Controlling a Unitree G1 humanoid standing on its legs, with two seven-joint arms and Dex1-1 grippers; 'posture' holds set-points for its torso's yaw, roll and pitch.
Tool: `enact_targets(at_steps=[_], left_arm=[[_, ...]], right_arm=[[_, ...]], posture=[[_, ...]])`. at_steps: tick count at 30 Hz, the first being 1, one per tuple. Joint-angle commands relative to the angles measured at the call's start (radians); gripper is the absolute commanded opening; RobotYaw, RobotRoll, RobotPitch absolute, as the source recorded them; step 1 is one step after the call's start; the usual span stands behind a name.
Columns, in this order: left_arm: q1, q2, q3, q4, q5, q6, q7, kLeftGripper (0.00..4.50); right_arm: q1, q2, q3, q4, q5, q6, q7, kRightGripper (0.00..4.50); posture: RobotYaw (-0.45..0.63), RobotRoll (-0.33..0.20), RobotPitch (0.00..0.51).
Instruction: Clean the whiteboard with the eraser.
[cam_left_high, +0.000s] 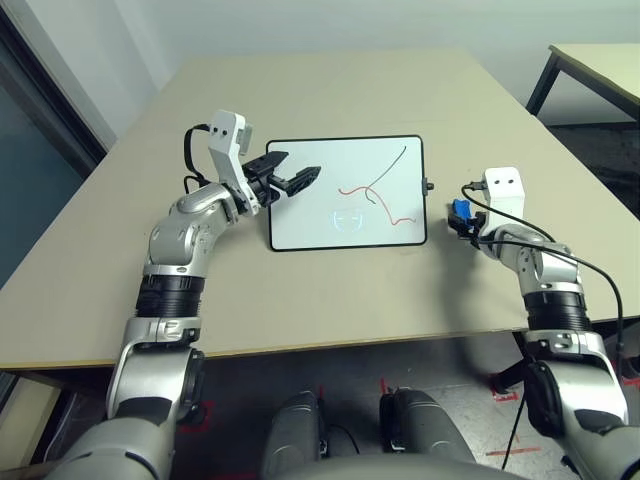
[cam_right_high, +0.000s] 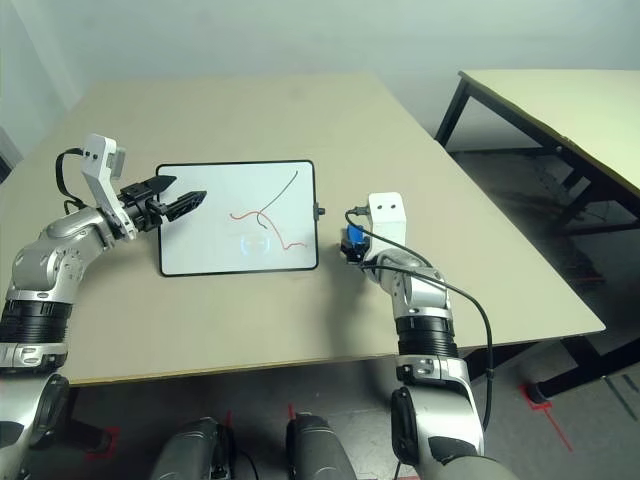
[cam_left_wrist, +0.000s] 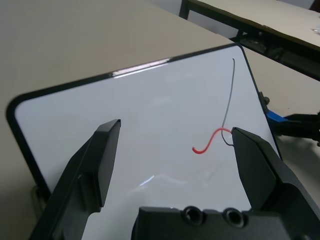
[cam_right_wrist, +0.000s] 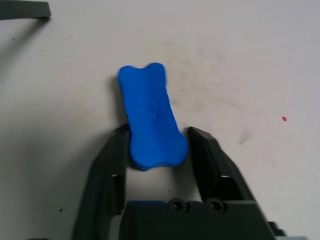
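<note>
A whiteboard is laid flat on a beige table — a second table is seen beyond. The eraser is pinched by the right gripper; the left gripper is spread wide over the board — nothing held

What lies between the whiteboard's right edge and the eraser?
Bare table only, apart from the small black knob on the whiteboard; the eraser sits between the right gripper fingers, seen from the left eye view.

Silver jointed forearms, black wrist collars and cables, white camera blocks, black two-fingered claws.
</note>
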Motion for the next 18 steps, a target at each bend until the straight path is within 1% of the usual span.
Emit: enact_targets(at_steps=[1, 3, 5, 11, 14, 18], left_arm=[[0.014, 0.011, -0.023, -0.044, -0.01, 0.046, -0.019, 4.5], [0.017, 0.018, -0.032, -0.066, -0.012, 0.066, -0.029, 4.5], [0.019, 0.021, -0.036, -0.081, -0.015, 0.081, -0.033, 4.5], [0.016, 0.03, -0.046, -0.117, -0.022, 0.116, -0.042, 4.5], [0.013, 0.025, -0.053, -0.117, -0.017, 0.12, -0.041, 4.5], [0.012, 0.022, -0.061, -0.122, -0.018, 0.128, -0.043, 4.5]], right_arm=[[-0.011, 0.003, -0.002, 0.028, -0.003, -0.005, -0.004, 1.23], [-0.02, 0.001, -0.005, 0.008, 0.0, -0.014, -0.002, 0.89], [-0.029, -0.001, -0.005, -0.019, 0.005, -0.012, 0.002, 0.73], [-0.118, -0.023, 0.018, -0.213, 0.047, 0.08, 0.055, 0.67], [-0.164, -0.018, 0.071, -0.303, 0.071, 0.163, 0.102, 0.67], [-0.178, 0.013, 0.128, -0.359, 0.085, 0.235, 0.126, 0.67]], posture=[[-0.1, 0.0, 0.044], [-0.1, 0.0, 0.044], [-0.1, 0.0, 0.043], [-0.12, 0.0, 0.039], [-0.12, 0.0, 0.039], [-0.12, 0.0, 0.039]])
